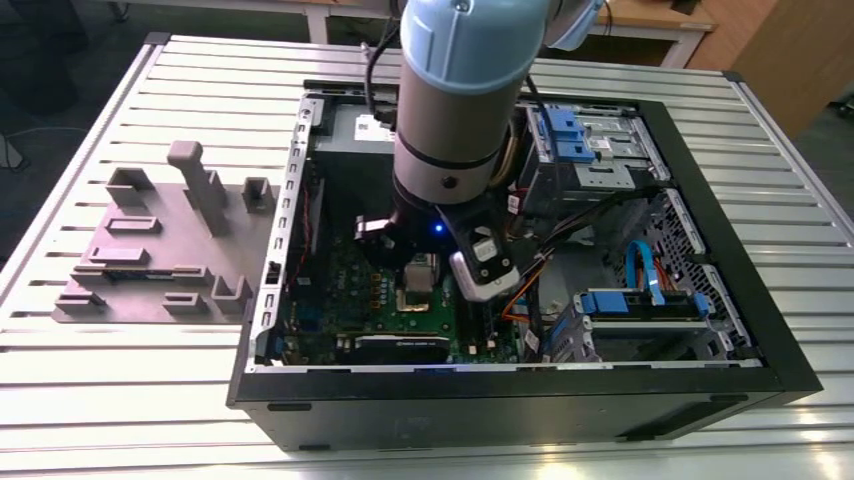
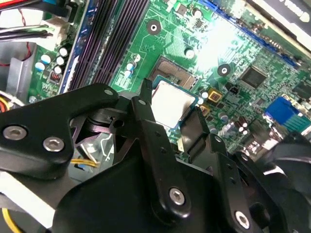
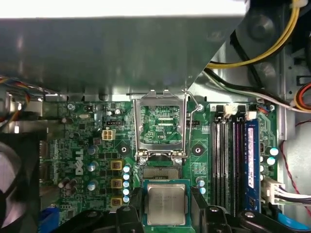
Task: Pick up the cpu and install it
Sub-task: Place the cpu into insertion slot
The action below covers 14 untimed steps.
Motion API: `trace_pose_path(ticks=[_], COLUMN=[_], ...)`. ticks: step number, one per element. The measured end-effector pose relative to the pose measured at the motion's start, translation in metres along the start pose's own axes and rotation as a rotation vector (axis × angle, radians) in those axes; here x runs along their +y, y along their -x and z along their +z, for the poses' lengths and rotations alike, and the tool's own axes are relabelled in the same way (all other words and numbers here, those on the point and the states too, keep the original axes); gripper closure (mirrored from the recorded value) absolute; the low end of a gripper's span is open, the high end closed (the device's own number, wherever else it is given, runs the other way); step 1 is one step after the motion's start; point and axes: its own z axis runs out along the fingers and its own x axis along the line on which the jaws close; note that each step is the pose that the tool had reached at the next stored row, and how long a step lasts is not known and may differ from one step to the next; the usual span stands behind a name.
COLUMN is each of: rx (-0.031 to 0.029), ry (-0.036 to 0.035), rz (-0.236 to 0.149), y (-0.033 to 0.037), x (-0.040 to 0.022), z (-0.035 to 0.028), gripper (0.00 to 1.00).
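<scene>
Item: cpu (image 3: 166, 204), silver lid up, pale rim showing. It hangs level above the motherboard (image 3: 82, 145), just beside the socket (image 3: 160, 172) and not yet seated in it. The level hold looks chosen so the chip can meet the contacts squarely.

Item: pincer (image 3: 166, 206), pressed onto the cpu. One black finger (image 2: 146, 104) sits on each of two opposite edges, which leaves the lid and the underside untouched.

Item: socket, open and bare, contacts exposed. Its retention frame (image 3: 161, 126) stands hinged up on the side of the socket away from the cpu, evidently to leave the way in clear.

Item: memory slots (image 3: 228, 160), dark, running alongside the socket, near it.

Item: computer case (image 1: 534, 400), lying on its side with the panel off, so the socket faces up toward the arm (image 1: 454, 100) reaching down over it.

Item: grey fixture plate (image 1: 147, 250), on the slatted surface (image 1: 134, 400), well apart from the socket, outside the case.
</scene>
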Motion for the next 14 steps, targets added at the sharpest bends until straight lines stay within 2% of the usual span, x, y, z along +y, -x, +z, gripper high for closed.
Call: trace_pose_path(ticks=[2,7,14], rx=[0.0004,0.001,0.0011], ry=[-0.0002,-0.0023,-0.0024], rz=[0.0,0.0,0.0], y=[0.0001,0.0002,0.0005], x=[-0.0006,-0.0006,-0.0011], z=[0.0035,0.0049,0.0159], gripper=[0.53,0.53,0.53])
